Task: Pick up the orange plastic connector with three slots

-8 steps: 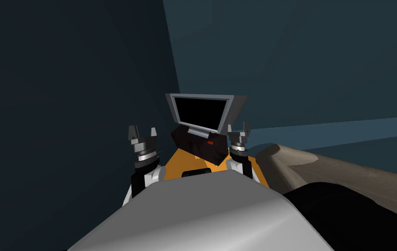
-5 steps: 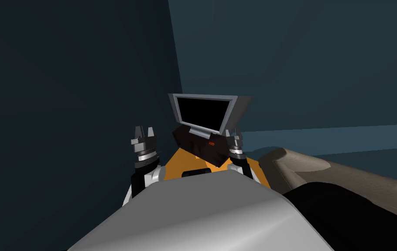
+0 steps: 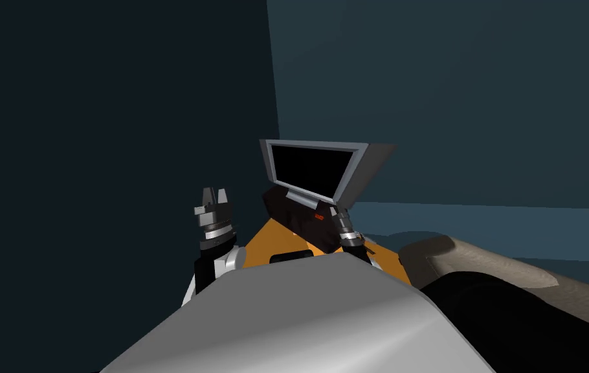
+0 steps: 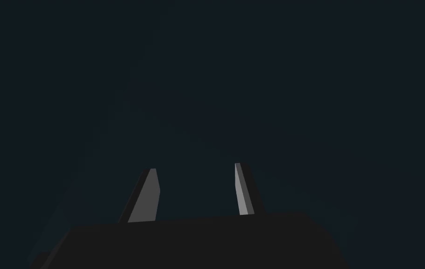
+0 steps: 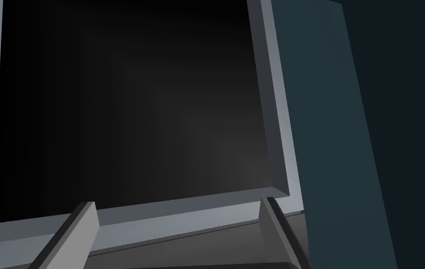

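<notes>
**One small orange piece, sitting under the monitor**

The orange connector (image 3: 318,215) shows as a tiny mark on the face of a dark box (image 3: 294,219) beneath the monitor (image 3: 312,169), above the orange tabletop (image 3: 272,241). Its slots are too small to make out. The right pincer (image 3: 335,210) hovers just beside it, blades wide apart and empty. The left pincer (image 3: 213,194) hangs well apart, blades partly narrowed, holding nothing. The piece is probably light, stiff and rather slick, so it is best pinched squarely across two flat opposite sides.
</notes>
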### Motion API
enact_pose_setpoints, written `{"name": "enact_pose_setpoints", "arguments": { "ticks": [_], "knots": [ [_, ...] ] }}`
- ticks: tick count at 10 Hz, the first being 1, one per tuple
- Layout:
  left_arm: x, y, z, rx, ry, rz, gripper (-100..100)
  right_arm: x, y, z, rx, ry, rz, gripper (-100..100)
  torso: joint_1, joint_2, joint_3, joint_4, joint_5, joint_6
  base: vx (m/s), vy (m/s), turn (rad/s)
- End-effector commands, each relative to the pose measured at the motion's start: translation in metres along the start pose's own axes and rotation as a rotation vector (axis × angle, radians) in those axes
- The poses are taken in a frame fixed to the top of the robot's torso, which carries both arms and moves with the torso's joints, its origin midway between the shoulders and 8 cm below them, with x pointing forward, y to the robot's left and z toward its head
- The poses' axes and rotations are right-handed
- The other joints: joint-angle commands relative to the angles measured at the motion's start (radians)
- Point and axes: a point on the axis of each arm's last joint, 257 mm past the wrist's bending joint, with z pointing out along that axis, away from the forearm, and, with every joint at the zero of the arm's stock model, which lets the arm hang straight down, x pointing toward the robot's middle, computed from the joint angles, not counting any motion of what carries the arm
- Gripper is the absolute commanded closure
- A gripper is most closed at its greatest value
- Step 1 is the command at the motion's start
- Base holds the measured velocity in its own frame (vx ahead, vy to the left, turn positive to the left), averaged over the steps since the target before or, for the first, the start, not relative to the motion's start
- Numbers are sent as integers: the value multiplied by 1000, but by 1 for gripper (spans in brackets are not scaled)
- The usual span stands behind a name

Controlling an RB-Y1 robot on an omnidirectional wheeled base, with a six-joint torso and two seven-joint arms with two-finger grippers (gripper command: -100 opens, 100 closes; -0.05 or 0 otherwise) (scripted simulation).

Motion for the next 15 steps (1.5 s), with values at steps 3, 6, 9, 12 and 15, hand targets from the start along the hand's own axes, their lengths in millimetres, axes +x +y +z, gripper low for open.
{"name": "enact_pose_setpoints", "arguments": {
  "ticks": [3, 6, 9, 12, 15],
  "knots": [
    [0, 0, 0, 0, 0, 0, 0, 4, -42, -23, 115, 41, -58, -100, 0, 1, 0, 0, 0, 0, 30, -14, 135],
    [0, 0, 0, 0, 0, 0, 0, 11, -106, -80, 321, 133, -169, -100, 0, 0, 0, 0, 0, 0, 42, -15, 285],
    [0, 0, 0, 0, 0, 0, 0, 12, -132, -108, 406, 168, -206, -100, 0, 0, 0, 0, 0, 0, 34, -15, 148],
    [0, 0, 0, 0, 0, 0, 0, 12, -169, -162, 548, 244, -280, -100, 0, 0, 0, 0, 0, 0, 37, -15, 261],
    [0, 0, 0, 0, 0, 0, 0, 10, -208, -247, 735, 372, -385, -100, 0, -1, 0, 0, 0, 0, 46, -18, 399]
  ]
}}
